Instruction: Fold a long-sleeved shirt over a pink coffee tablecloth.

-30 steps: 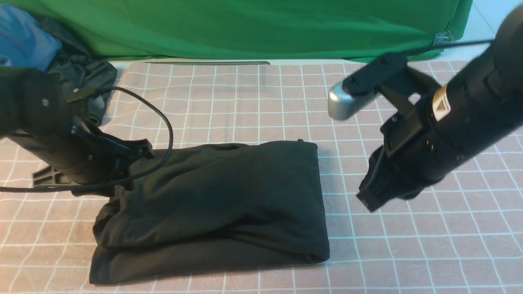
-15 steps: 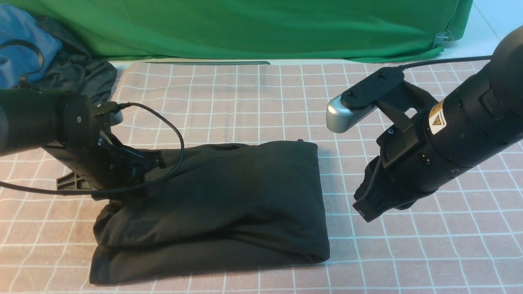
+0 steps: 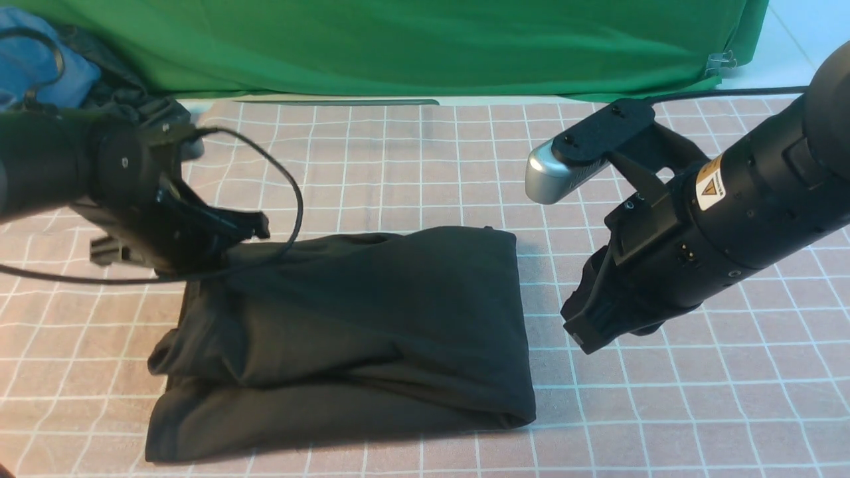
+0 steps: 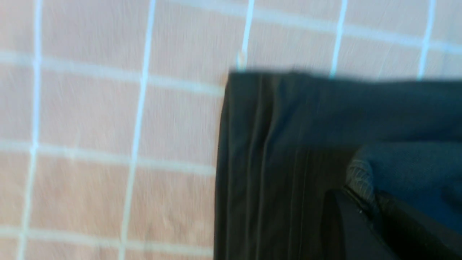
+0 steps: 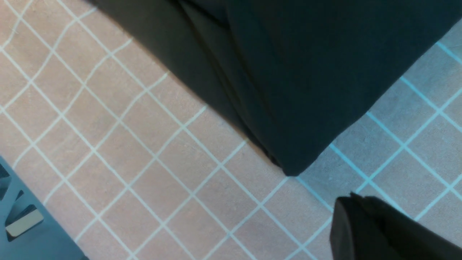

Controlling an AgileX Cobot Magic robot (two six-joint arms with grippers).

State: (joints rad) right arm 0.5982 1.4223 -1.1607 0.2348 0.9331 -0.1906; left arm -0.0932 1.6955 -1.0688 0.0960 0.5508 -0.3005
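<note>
Pinching one edge of the long-sleeved shirt (image 3: pixel 372 312), the left end effector (image 4: pixel 364 206) holds it above the pink coffee tablecloth (image 3: pixel 697 398). The right end effector (image 3: pixel 579 335) hangs nearby, pressed together

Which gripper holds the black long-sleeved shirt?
The left gripper: it pinches the left edge of the folded black shirt; the right gripper hangs shut, apart, empty.
</note>
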